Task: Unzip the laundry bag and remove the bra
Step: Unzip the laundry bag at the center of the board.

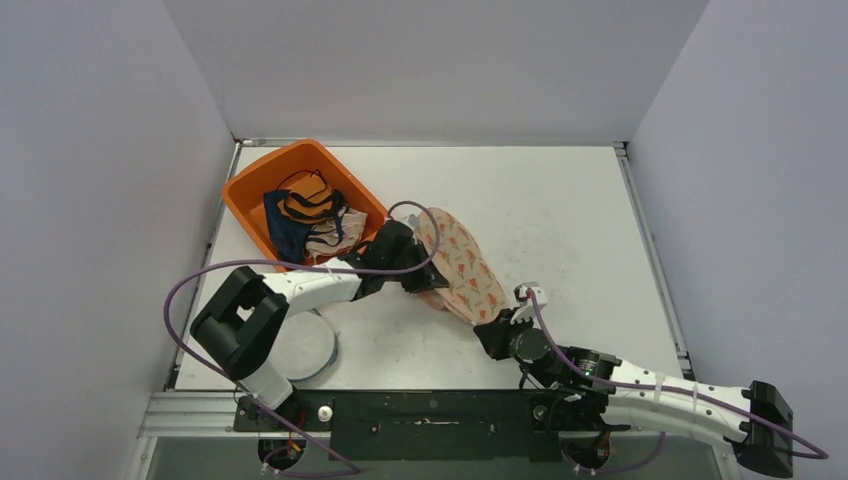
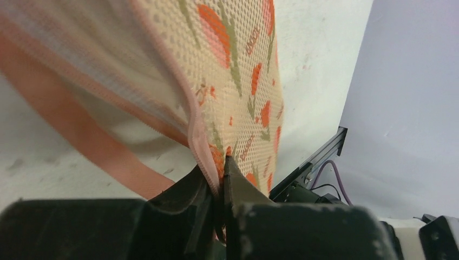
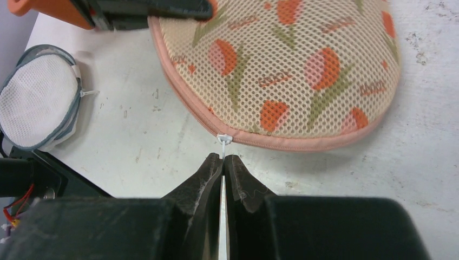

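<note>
Laundry bag [image 2: 238,65] — edge inside left gripper [image 2: 221,162]

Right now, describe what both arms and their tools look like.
The left arm and right arm share one build: white links between chunky black joint blocks. A thin purple cable loops loosely along each. The left tool and right tool are black, each with two wedge-shaped fingers tapering to narrow tips. Small white markings are visible on the right arm near its tool.
</note>
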You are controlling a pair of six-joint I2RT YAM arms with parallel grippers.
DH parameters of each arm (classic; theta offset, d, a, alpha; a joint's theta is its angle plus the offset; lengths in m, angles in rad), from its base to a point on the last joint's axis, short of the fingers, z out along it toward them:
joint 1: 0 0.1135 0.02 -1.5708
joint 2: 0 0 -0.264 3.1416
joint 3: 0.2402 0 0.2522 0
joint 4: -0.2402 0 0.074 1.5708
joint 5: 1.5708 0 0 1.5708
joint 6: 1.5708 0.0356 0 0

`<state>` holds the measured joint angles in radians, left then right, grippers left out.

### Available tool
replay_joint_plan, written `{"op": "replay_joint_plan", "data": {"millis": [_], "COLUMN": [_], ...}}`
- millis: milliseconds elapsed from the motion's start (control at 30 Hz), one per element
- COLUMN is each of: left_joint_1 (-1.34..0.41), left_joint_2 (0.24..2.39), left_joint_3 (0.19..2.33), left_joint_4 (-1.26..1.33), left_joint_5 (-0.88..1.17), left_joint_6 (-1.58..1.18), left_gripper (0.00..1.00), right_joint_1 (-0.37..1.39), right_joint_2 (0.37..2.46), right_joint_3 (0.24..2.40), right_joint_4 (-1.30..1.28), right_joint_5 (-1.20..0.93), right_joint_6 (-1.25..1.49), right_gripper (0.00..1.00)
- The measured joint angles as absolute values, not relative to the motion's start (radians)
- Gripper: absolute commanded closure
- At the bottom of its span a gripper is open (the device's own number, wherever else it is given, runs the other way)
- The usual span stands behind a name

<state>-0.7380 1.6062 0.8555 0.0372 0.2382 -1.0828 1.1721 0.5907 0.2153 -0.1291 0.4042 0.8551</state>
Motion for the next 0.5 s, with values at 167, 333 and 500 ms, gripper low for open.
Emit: {"op": "replay_joint_plan", "data": {"millis": [167,333,500], "left_joint_1": [-0.736,-0.731,-0.728], "left_joint_2": [1.701,1.697,1.517], "left_joint_3": [1.016,1.036,0.892], "left_joint_4": [0.003,-0.061,-0.155], "left_joint_5": [0.287,0.292,0.248], "left_joint_6": [-0.983,-0.955,-0.964], "left_gripper": [0.28,0.07,0.04], "right_joint_1": [1.174,1.180,1.179], "right_joint_2": [0.631,0.713,0.860], "right_joint_3": [0.215,0.217,0.268], "right_joint_4": [-0.106,-0.052,0.041], "right_joint_5": [0.396,0.376,0.342], "right_joint_6": [0.833,0.805,0.754], "right_gripper": [0.95,0.95,0.95]}}
